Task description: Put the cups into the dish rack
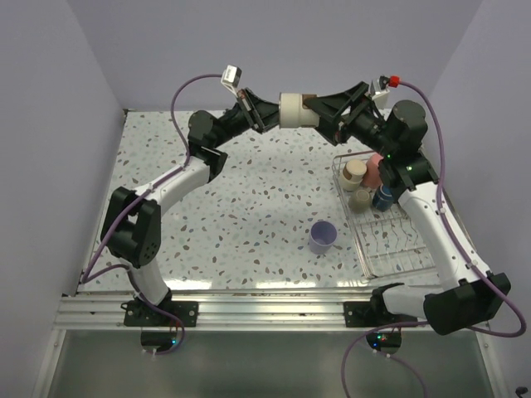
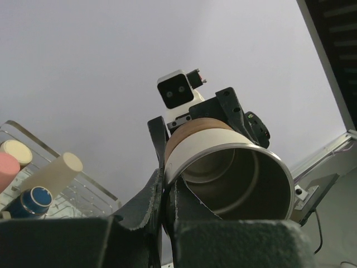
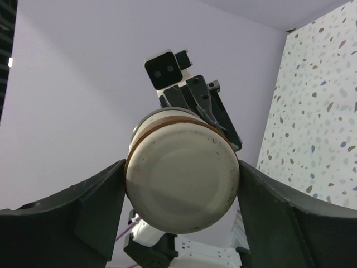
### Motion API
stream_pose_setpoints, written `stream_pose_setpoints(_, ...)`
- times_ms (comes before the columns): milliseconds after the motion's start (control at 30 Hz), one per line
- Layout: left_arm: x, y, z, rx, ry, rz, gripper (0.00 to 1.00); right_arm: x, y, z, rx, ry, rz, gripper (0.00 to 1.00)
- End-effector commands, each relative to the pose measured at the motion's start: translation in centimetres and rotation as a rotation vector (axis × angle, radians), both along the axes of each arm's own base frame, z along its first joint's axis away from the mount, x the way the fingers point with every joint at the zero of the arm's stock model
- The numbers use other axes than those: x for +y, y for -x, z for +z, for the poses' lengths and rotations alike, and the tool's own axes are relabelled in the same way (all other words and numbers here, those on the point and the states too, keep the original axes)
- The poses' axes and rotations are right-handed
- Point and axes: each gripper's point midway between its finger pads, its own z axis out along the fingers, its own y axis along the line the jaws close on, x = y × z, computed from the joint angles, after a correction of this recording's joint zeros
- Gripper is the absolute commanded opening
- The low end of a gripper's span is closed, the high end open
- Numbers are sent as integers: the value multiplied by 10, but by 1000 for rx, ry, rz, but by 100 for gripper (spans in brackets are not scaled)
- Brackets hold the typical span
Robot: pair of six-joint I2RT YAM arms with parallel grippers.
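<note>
Fingers (image 2: 146, 207) of the left gripper (image 1: 267, 114) pinch the rim wall of the cream cup (image 1: 292, 109), one inside, one outside; the cup hangs sideways in the air above the table's (image 1: 249, 199) far edge; the right gripper (image 1: 320, 113) flanks its base, fingers against both sides, firmness of grip unclear; a lavender cup (image 1: 323, 236) stands upright on the front half of the table; the dish rack (image 1: 392, 257) along the right edge holds tan, pink and dark blue cups at its far end.
</note>
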Motion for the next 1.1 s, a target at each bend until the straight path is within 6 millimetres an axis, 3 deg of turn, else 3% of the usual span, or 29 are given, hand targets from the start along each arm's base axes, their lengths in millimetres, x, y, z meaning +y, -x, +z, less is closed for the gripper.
stream_pose_setpoints(0,3,8,28,-93,54,12,0,0,3,20,-54,-14,1,62)
stream_pose_setpoints(100,2,10,27,-94,50,8,0,-2,3,20,-51,-7,-17,37)
stream_pose_setpoints(133,2,9,25,-93,46,8,0,-3,3,15,-41,15,-24,15)
stream_pose_setpoints(167,3,10,24,-95,42,8,0,-5,3,13,-36,28,-37,3)
stream_pose_setpoints(200,1,13,22,-98,33,-6,3,-8,5,10,-18,46,-52,0)
stream_pose_setpoints(267,1,15,14,-98,3,-19,12,-13,7,8,-31,89,-76,0)
stream_pose_setpoints(300,1,14,9,-95,-22,-15,25,-23,11,11,-29,115,-111,0)
stream_pose_setpoints(367,3,19,2,-91,-61,-9,36,-36,15,10,-56,191,-153,0)
stream_pose_setpoints(400,2,16,-12,-83,-116,7,50,-51,19,10,-40,228,-201,0)
stream_pose_setpoints(500,7,19,-31,-71,-219,44,72,-83,31,-5,8,388,-289,0)
stream_pose_setpoints(533,7,17,-54,-50,-294,58,76,-100,31,-9,-5,482,-359,0)
stream_pose_setpoints(567,10,20,-57,-52,-319,75,79,-109,35,-12,6,538,-387,0)
stream_pose_setpoints(600,12,19,-81,-22,-396,84,84,-121,47,-19,32,638,-397,0)
stream_pose_setpoints(767,29,20,-134,28,-587,152,90,-189,81,-54,185,979,-568,0)
stream_pose_setpoints(833,36,19,-158,54,-673,179,90,-205,101,-79,279,1101,-548,0)
stream_pose_setpoints(900,42,18,-174,75,-728,202,90,-219,120,-105,384,1200,-526,0)
stream_pose_setpoints(1067,44,17,-193,98,-756,200,89,-227,151,-152,562,1288,-444,0)
